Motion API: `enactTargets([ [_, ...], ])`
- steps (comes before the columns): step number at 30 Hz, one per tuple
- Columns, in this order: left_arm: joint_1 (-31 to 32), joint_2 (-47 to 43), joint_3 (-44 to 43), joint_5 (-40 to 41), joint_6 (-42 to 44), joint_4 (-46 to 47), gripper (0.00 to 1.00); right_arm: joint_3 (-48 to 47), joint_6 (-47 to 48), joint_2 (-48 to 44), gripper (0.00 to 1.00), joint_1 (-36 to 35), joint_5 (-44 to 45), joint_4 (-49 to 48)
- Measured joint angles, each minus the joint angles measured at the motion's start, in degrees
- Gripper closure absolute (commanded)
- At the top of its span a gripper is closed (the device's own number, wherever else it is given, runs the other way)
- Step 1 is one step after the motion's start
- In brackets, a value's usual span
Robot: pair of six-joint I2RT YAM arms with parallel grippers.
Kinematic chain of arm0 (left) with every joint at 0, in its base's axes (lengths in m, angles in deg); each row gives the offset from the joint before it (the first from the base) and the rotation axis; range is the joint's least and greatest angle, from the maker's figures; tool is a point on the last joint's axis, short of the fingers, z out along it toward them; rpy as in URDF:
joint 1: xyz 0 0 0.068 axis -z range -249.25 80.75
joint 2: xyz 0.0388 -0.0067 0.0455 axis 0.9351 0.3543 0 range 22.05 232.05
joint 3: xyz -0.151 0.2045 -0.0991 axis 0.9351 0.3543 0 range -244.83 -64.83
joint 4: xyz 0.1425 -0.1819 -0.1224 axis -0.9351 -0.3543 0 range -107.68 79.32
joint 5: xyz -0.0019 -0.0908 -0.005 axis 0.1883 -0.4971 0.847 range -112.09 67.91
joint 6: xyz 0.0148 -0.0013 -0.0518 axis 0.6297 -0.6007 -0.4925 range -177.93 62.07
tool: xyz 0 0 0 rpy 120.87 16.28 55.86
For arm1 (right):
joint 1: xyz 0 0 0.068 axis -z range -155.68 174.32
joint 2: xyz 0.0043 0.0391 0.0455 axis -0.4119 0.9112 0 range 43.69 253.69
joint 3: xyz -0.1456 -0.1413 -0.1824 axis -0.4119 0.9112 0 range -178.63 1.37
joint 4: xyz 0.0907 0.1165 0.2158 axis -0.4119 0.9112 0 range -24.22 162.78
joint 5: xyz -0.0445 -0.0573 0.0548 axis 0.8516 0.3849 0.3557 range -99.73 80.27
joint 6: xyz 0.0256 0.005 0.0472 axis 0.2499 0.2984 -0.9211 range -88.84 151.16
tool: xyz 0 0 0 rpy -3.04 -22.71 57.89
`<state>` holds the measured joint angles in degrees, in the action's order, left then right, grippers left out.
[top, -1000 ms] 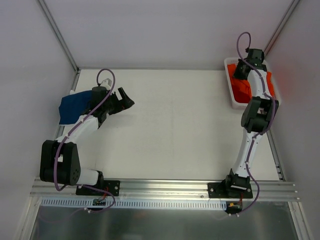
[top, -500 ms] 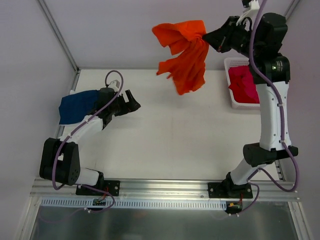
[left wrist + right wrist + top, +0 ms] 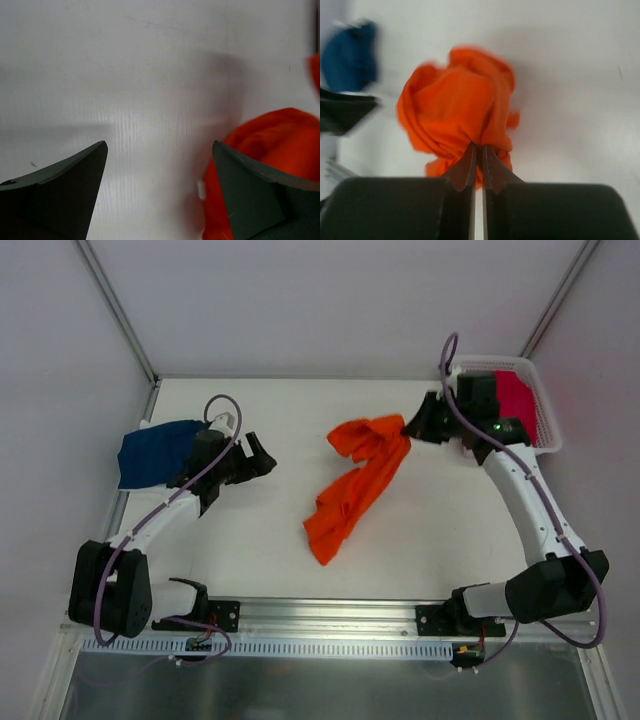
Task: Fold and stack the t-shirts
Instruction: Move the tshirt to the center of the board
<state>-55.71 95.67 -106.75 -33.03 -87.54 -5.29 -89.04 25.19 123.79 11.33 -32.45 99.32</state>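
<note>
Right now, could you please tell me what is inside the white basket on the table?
A magenta-pink t-shirt lies bunched in the white basket. The right arm covers the basket's side toward the table's middle, and anything under the pink cloth is hidden.

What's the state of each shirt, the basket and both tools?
orange t-shirt: crumpled, strung out, one end pinched
navy t-shirt: lying at the left edge, not held
basket: upright, far right corner
pink t-shirt: bunched inside basket
left tool: open, empty
right tool: shut on orange t-shirt

Probably a robotics lab: white table (image 3: 300, 410), bare grey panels (image 3: 300, 300), aluminium mounting rail (image 3: 330, 612).
</note>
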Motion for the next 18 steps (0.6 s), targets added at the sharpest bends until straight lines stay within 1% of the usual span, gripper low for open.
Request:
enactTargets([
  [1, 0.0, -1.4, 0.7, 0.5, 0.0, -0.3, 0.12, 6.4, 0.4, -1.4, 0.90, 0.0, 3.1, -0.1],
  [2, 0.0, -2.8, 1.3, 1.0, 0.0, -0.6, 0.12, 12.6, 0.7, -2.3, 0.75, 0.0, 6.5, 0.5],
  [3, 0.0, -4.2, 1.8, 1.3, 0.0, -1.1, 0.12, 17.8, 0.7, -2.5, 0.53, 0.0, 10.0, 1.2],
  [4, 0.0, -5.5, 2.2, 1.8, 0.0, -1.6, 0.12, 22.4, 0.6, -2.3, 0.23, 0.0, 13.4, 1.8],
  [5, 0.0, -6.6, 2.4, 2.4, 0.0, -1.9, 0.12, 26.4, 0.7, -2.3, 0.01, -0.1, 16.7, 2.3],
  [8, 0.1, -9.9, 2.9, 3.5, 0.1, -2.8, 0.12, 34.2, 1.4, -3.3, 0.00, -0.7, 25.5, 3.6],
  [10, 0.5, -11.8, 3.3, 4.3, 0.1, -3.4, 0.12, 37.6, 1.5, -7.0, 0.01, -2.3, 28.0, 3.2],
  [15, 4.0, -14.8, 4.2, 7.3, 0.1, -5.4, 0.12, 39.4, 1.1, -22.1, 0.00, -8.5, 26.4, 0.0],
  [18, 7.1, -14.1, 5.4, 9.6, -0.4, -5.6, 0.13, 39.8, 0.0, -27.1, 0.04, -14.1, 25.9, -1.6],
])
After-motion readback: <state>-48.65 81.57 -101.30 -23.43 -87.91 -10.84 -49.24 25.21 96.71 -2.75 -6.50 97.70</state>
